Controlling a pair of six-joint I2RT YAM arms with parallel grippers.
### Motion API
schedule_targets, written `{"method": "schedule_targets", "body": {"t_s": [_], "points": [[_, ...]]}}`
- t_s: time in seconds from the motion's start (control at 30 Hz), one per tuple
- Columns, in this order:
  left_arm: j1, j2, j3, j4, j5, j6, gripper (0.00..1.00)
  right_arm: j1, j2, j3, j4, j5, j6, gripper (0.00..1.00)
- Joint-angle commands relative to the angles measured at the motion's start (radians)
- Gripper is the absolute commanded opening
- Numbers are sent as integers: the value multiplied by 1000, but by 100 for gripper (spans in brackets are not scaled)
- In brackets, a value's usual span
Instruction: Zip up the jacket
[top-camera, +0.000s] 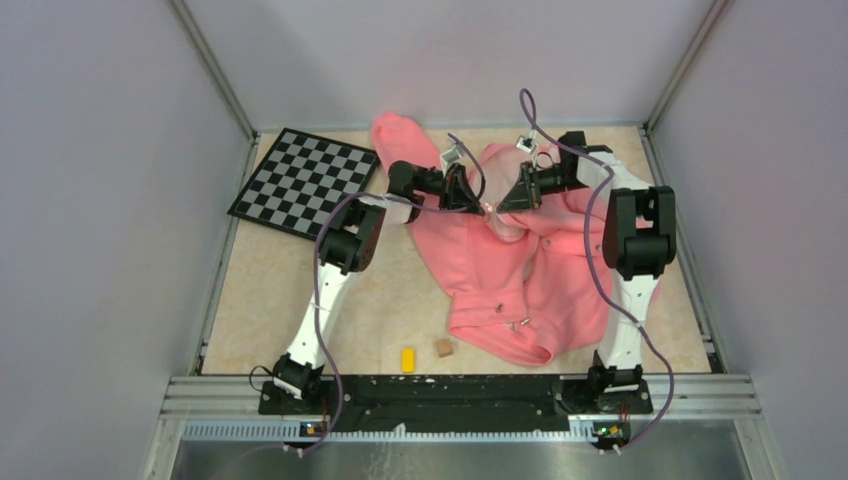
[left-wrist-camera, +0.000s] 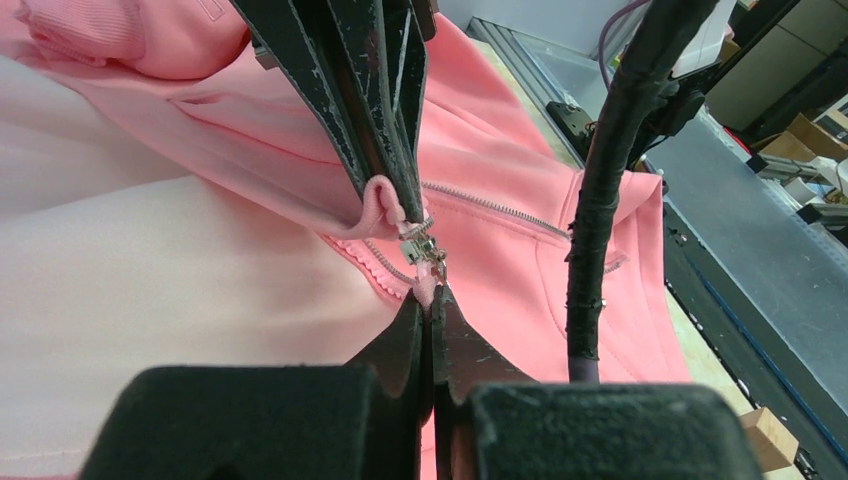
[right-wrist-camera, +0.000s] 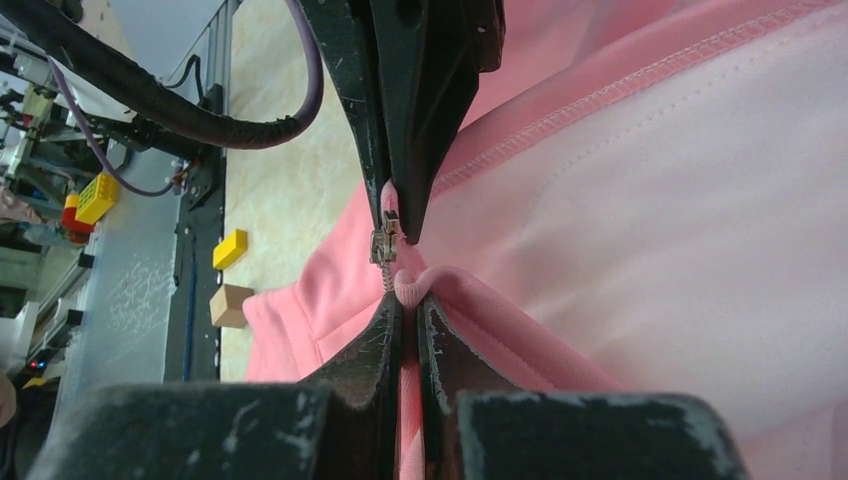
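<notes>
Fabric of jacket just below zipper pull is pinched by left pincer; adjoining folded edge is pinched by right pincer.

The left hand and the right hand meet tip to tip on the pink jacket, at a pale patch of fabric. The jacket lies rumpled on the beige surface, spreading from the hands towards the arm bases. A checkerboard lies well out beyond the left hand. A yellow block and a brown cube sit near each other, far from both hands.
</notes>
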Motion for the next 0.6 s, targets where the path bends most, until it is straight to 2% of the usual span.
{"method": "schedule_targets", "body": {"t_s": [0.0,0.57], "points": [[-8,-53,45,20,10,16,0,24,-43,44,-41,-63,-84,0],[-8,-48,46,-33,10,49,0,26,-62,50,-82,-94,-128,0]]}}
